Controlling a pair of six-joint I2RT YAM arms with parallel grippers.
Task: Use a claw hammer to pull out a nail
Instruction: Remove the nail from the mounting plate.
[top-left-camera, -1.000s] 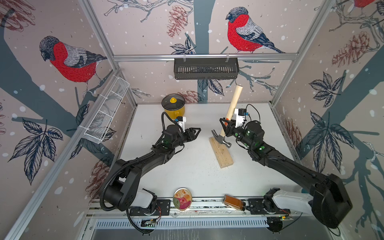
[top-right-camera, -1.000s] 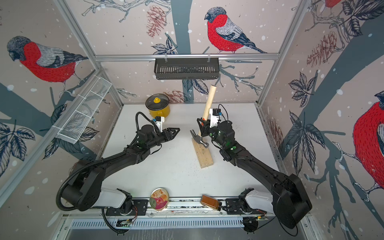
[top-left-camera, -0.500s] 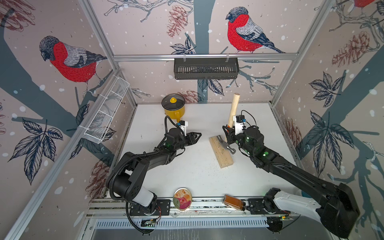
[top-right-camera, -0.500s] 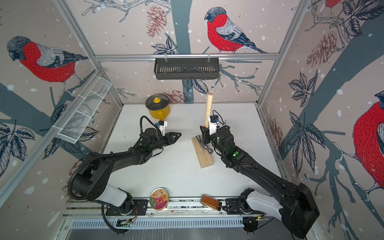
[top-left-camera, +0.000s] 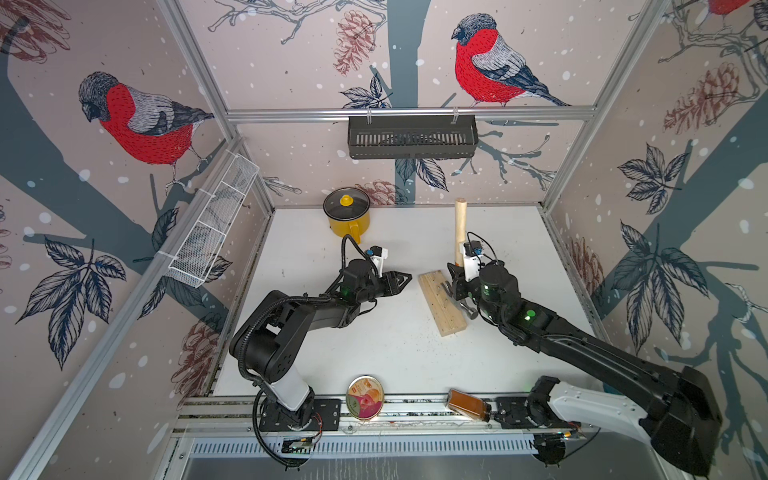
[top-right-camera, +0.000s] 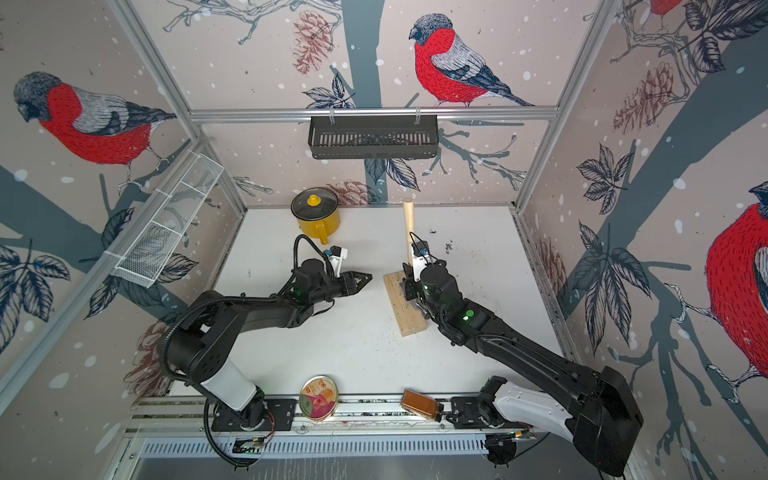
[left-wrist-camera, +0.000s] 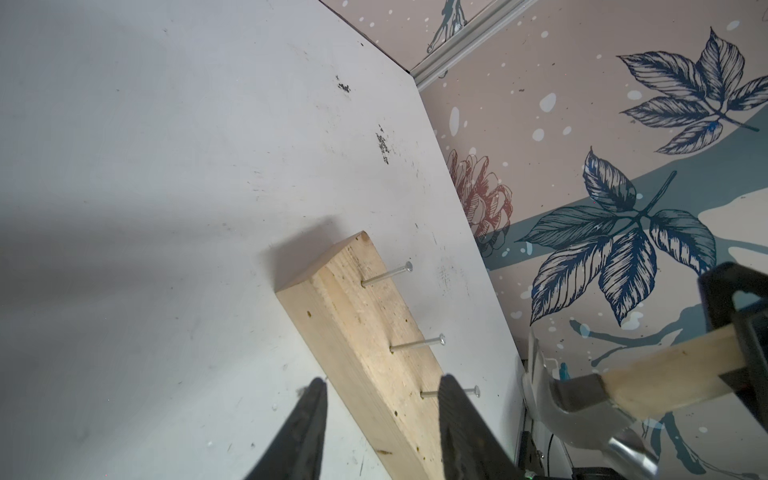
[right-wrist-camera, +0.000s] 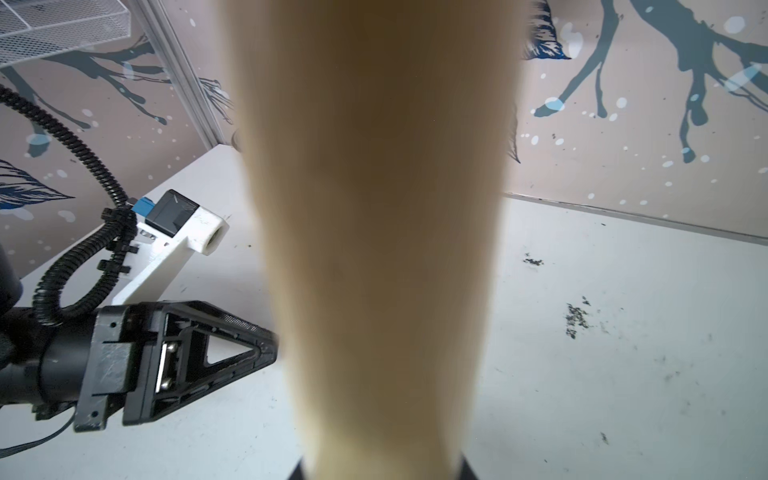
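Three nails (left-wrist-camera: 415, 344) stand partly driven in a pale wooden block (top-left-camera: 444, 307) that lies on the scuffed white tabletop (top-left-camera: 374, 353), which is dotted with dark specks (top-right-camera: 448, 247) towards the back. Wallpaper of bullfinches and pine cones covers the walls inside an aluminium frame. A black slotted basket (top-left-camera: 411, 137) hangs on the back rail, a white wire basket (top-left-camera: 212, 224) hangs on the left wall, and a yellow lidded pot (top-left-camera: 347, 214) sits at the back. The right gripper (top-left-camera: 456, 277) is clamped on the claw hammer (top-left-camera: 460, 232) by its wooden handle, which rises upright with the steel head low beside the block's right edge. The left gripper (top-left-camera: 405, 280) hovers just left of the block, fingers (left-wrist-camera: 307, 432) apart, holding nothing.
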